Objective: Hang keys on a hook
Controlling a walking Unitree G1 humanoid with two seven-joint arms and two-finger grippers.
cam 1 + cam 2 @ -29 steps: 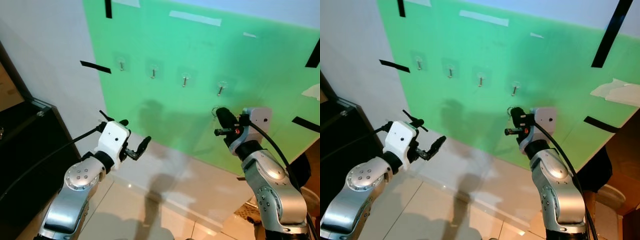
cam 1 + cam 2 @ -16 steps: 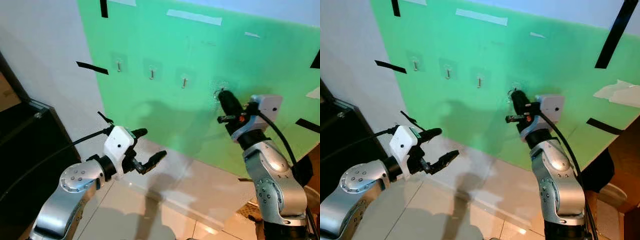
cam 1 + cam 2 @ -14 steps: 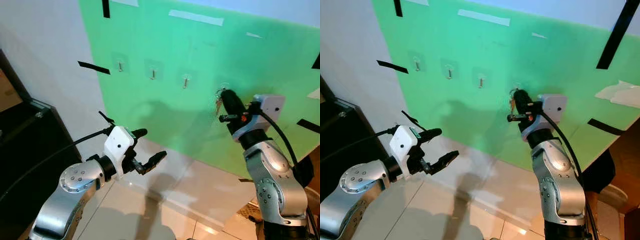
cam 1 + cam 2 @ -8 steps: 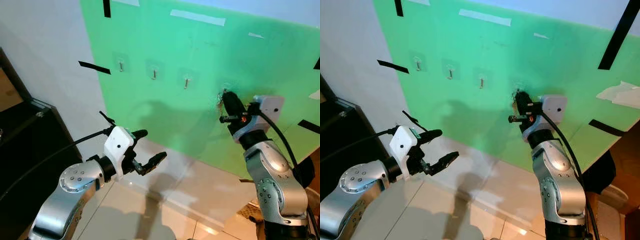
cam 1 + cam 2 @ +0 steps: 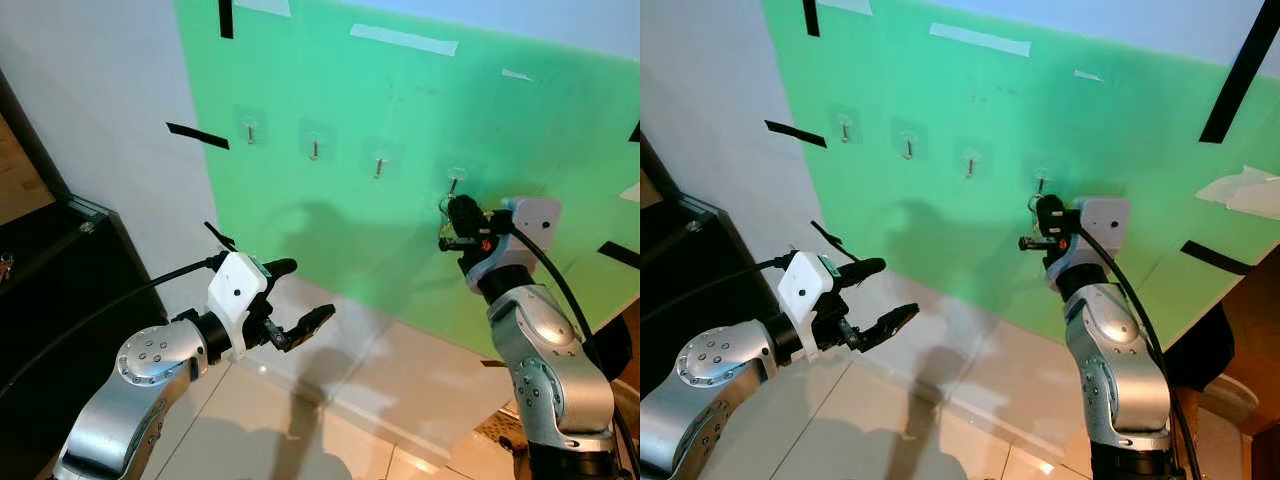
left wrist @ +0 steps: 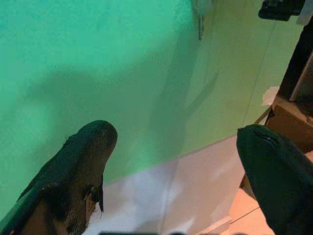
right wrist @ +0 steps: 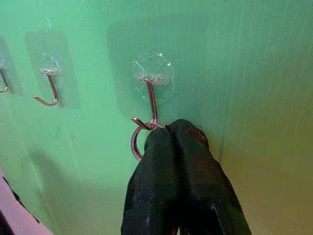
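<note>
At centre right of the head view, the right gripper (image 7: 171, 134) is pinching the key ring (image 7: 135, 139) with its fingers pressed together, holding the ring's loop in the bend of the rightmost hook (image 7: 149, 105) on the green board (image 5: 400, 120). The ring is lying in that bend, with the hook's shank running straight up above it, while the left gripper (image 5: 300, 300) is hovering spread and empty at lower left, well apart. No writing or brand is readable.
</note>
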